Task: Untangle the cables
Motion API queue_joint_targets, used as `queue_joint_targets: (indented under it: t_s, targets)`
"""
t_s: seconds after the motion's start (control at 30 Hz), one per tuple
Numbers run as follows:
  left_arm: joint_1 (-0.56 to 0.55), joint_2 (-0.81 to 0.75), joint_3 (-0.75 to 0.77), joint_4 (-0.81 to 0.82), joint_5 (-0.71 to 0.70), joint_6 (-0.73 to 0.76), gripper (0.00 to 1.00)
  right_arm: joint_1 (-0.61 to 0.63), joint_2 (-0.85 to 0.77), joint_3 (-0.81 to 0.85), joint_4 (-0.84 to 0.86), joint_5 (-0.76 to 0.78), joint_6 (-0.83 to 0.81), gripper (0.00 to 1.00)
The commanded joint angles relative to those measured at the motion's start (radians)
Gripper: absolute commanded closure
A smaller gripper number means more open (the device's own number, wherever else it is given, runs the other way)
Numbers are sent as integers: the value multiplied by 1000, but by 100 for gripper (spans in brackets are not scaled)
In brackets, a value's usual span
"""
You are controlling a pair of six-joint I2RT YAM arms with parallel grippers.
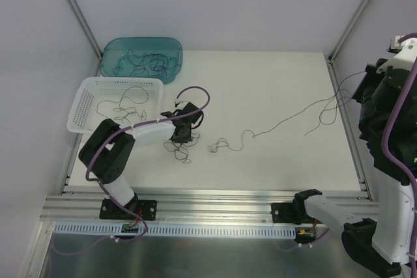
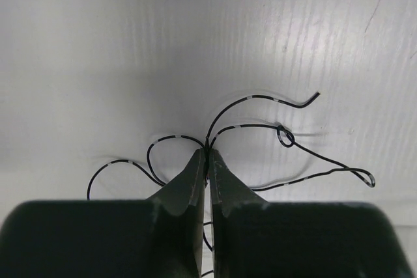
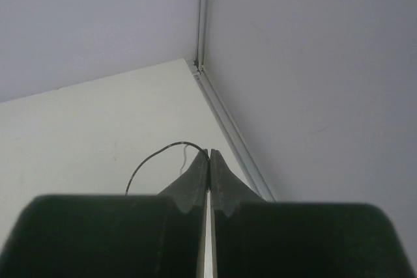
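Observation:
My left gripper (image 1: 180,140) is down on the white table (image 1: 273,83), shut on a small tangle of thin dark cables (image 1: 180,154). In the left wrist view the fingertips pinch the strands where they cross (image 2: 208,152), and loops (image 2: 287,136) spread out to both sides on the table. My right gripper (image 1: 359,93) is raised at the far right, shut on the end of one long cable (image 1: 287,120). That cable runs down and left across the table to a curl (image 1: 220,145) near the tangle. The right wrist view shows this cable (image 3: 153,157) arching out of the closed tips (image 3: 209,154).
A teal bin (image 1: 171,45) at the back left holds several more cables. A white mesh basket (image 1: 88,105) in front of it holds a thin cable. White walls close in the table at the back and sides, and a metal rail (image 1: 215,208) runs along its near edge.

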Motion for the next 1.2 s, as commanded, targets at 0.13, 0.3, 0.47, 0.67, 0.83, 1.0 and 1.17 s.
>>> queue_joint_targets:
  t_s: [0.13,0.3,0.47,0.67,0.83,1.0,1.17]
  targets:
    - [9,-93,-61,-85,5,-15,100,-95,106,19,-71,-147,98,99]
    - [9,-179,-78,-85,31,-10,96,-100,62,-267,-40,-321,202,99]
    - [-23,-260,-68,-82,91,17,72,-100,7,-439,46,-537,242,99]
    - [-93,-324,4,-79,132,34,35,-82,7,-414,90,-816,236,99]
    - [-109,-377,34,-70,166,36,13,-34,38,-270,84,-911,237,99]
    - [-107,-452,37,-50,195,45,4,-2,56,-128,116,-977,260,99]
    - [-107,-502,17,-27,214,48,3,11,78,-39,151,-1011,288,99]
